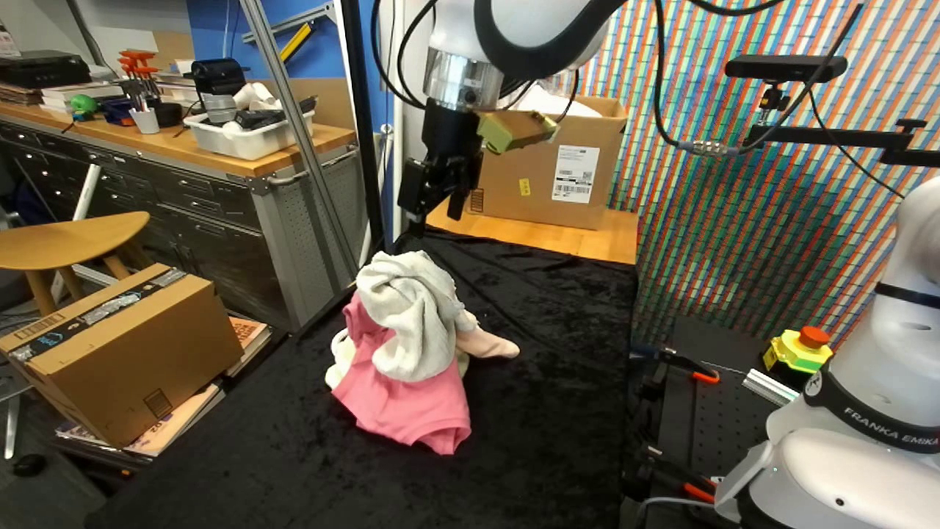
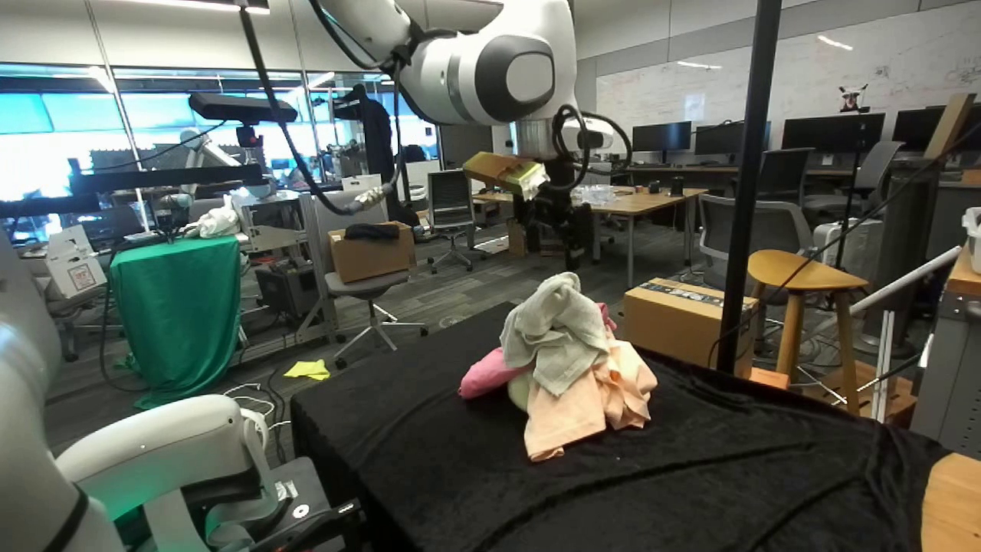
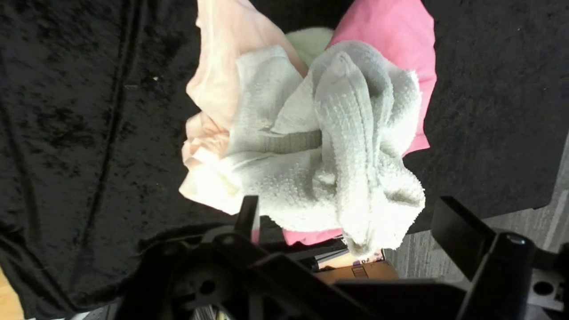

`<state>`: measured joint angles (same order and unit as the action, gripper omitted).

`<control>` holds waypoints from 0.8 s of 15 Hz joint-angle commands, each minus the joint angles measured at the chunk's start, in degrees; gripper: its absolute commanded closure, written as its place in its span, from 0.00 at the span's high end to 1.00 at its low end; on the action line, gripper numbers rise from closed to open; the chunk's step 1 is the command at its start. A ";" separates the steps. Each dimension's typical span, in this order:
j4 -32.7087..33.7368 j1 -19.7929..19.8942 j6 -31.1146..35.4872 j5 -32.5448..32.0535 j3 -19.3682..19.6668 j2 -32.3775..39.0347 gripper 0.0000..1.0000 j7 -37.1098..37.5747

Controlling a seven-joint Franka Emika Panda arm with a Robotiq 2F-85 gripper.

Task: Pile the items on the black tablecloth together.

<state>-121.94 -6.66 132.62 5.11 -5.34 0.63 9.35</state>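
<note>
A heap of soft cloths lies on the black tablecloth (image 1: pixel 543 448). On top sits a crumpled whitish-grey cloth (image 1: pixel 415 316), rising to a peak in an exterior view (image 2: pixel 556 337). Beneath it spread a pink cloth (image 1: pixel 411 404) and a peach-cream cloth (image 2: pixel 567 418). Part of a pale green cloth (image 3: pixel 311 42) peeks out between them in the wrist view; the rest is covered. My gripper (image 1: pixel 435 213) hangs just above the heap, pointing down. In the wrist view its fingers (image 3: pixel 462 235) stand wide apart, with the whitish cloth seen below and between them, not gripped.
A cardboard box (image 1: pixel 547 176) stands on the wooden tabletop (image 1: pixel 617 239) behind the tablecloth. Another cardboard box (image 1: pixel 132 353) sits lower, beside the table. A black upright post (image 2: pixel 747 192) rises close to the table's edge. An emergency stop button (image 1: pixel 814 338) is near the robot's base.
</note>
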 commanded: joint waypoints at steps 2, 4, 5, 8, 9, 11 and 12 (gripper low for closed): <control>-3.51 1.84 -16.94 0.06 1.28 -12.78 1.00 -1.33; -4.10 2.68 -24.88 0.09 2.20 -17.58 1.00 -2.37; -4.48 3.09 -28.31 0.07 2.70 -19.99 1.00 -3.00; -5.85 4.12 -36.29 0.23 4.34 -26.62 1.00 -5.25; -6.59 4.46 -38.03 0.11 4.84 -28.70 1.00 -5.89; -8.05 4.96 -40.14 0.15 5.58 -32.10 1.00 -6.91; -9.11 5.22 -40.55 0.41 5.95 -33.91 1.00 -7.28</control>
<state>-127.77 -2.43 93.69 5.07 -0.16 -27.41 4.19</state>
